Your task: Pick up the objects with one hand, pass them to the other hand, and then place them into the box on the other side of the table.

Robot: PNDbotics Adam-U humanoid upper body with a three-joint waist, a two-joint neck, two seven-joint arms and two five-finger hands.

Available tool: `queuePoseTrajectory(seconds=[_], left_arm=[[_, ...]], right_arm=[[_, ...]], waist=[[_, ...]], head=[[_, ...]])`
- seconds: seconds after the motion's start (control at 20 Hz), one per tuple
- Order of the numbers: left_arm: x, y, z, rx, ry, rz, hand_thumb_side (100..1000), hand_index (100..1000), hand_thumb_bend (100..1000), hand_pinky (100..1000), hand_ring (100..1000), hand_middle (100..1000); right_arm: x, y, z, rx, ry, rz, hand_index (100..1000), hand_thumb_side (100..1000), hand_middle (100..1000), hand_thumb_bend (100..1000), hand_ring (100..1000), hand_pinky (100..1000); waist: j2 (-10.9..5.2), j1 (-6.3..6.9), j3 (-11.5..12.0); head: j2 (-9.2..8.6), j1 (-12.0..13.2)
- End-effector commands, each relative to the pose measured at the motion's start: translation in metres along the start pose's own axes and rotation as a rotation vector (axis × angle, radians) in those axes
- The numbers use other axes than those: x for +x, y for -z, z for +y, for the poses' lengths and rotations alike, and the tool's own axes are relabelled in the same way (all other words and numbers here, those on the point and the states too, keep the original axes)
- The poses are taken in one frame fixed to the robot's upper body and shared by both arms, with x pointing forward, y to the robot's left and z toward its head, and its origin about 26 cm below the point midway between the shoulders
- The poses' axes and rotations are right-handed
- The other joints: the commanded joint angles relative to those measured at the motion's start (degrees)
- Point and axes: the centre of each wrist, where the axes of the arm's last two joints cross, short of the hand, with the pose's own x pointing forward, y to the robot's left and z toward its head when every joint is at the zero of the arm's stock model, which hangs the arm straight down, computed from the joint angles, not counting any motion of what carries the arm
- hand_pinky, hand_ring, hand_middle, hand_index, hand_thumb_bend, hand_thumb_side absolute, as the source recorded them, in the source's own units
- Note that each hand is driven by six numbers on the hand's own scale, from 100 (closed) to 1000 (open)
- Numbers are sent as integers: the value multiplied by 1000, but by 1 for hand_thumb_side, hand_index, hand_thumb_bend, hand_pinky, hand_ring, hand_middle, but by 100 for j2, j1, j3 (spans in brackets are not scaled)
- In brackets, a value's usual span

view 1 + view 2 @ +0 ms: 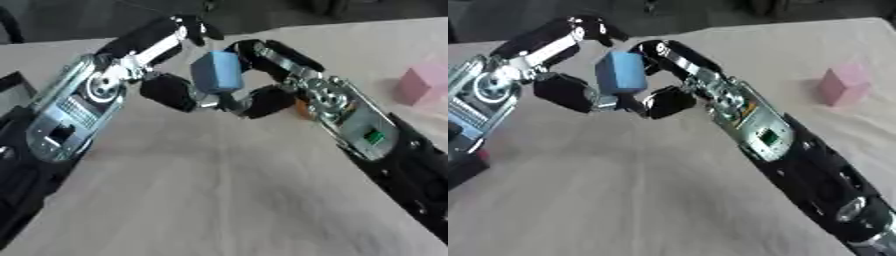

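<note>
A blue block [217, 71] hangs above the table at the upper middle, between my two hands. My left hand [131, 65] comes in from the left, one finger arched over the block's top and its thumb [171, 92] curled below. My right hand [302, 80] reaches in from the right, with fingers [262, 50] bent against the block's right side and the thumb under it. The right hand holds the block; the left one is spread open.
A pink block [843, 86] stands on the table at the right. Something small and orange [302, 107] peeks out behind my right hand. A dark object [13, 85] shows at the left edge. The cloth-covered tabletop [219, 190] stretches toward me.
</note>
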Motion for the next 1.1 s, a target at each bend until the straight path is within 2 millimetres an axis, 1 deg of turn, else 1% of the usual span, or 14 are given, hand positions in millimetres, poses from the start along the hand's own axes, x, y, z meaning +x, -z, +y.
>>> queuePoseTrajectory(seconds=[0.05,0.15,0.25,0.3,0.35,0.4,0.45,0.5,0.55,0.6,0.65,0.75,0.9,1.1], left_arm=[[-2,1,5,7,32,4,401,861,546,932,814,815],[-3,2,3,12,30,10,375,857,493,925,804,808],[-4,3,2,35,16,16,324,837,380,912,781,766],[-6,4,1,50,5,21,330,814,297,907,763,745],[-6,4,0,65,-10,25,327,797,246,903,752,732],[-6,4,-1,84,-27,25,315,770,168,896,735,709],[-6,5,-1,104,-44,21,305,750,123,890,724,695],[-5,5,-1,123,-62,14,302,716,100,881,698,665],[-4,5,-1,140,-82,1,285,665,100,867,666,624],[-2,5,-1,155,-100,-12,265,634,100,857,641,602],[-1,5,-1,168,-115,-24,229,594,100,848,617,575],[3,4,1,190,-134,-42,197,565,100,843,602,548],[6,3,2,206,-135,-44,180,538,100,833,583,522],[8,2,3,201,-116,-30,140,520,100,821,568,503]], right_arm=[[10,0,-9,-24,-9,-40,540,100,471,100,760,794],[11,0,-9,-24,-4,-46,540,100,471,100,760,793],[11,0,-8,-25,-2,-51,541,100,471,100,760,793],[11,-1,-8,-23,-2,-53,541,100,472,100,761,793],[11,-1,-8,-22,-3,-55,541,100,472,100,761,793],[11,-1,-8,-20,-4,-56,542,100,472,100,761,793],[11,0,-8,-17,-6,-56,542,100,472,100,761,793],[10,0,-8,-15,-7,-55,543,100,473,100,761,794],[10,0,-7,-11,-10,-53,543,100,473,100,762,794],[10,0,-7,-6,-12,-51,544,100,474,100,762,794],[9,0,-7,-3,-15,-49,546,100,475,100,762,794],[8,0,-6,3,-20,-41,550,100,479,100,763,795],[5,0,-5,14,-31,-22,561,100,487,100,768,797],[3,-1,-6,26,-41,-10,595,100,513,100,789,804]], waist=[[-88,-13,-4],[-88,-14,-9],[-85,-16,-13],[-83,-16,-15],[-81,-16,-16],[-79,-16,-16],[-77,-15,-16],[-76,-15,-16],[-75,-15,-17],[-74,-16,-17],[-74,-15,-17],[-73,-16,-16],[-73,-18,-18],[-72,-17,-20]], head=[[-32,28],[-42,36],[-49,41],[-51,42],[-53,43],[-56,46],[-61,49],[-65,50],[-68,48],[-71,47],[-71,49],[-68,50],[-67,54],[-62,58]])
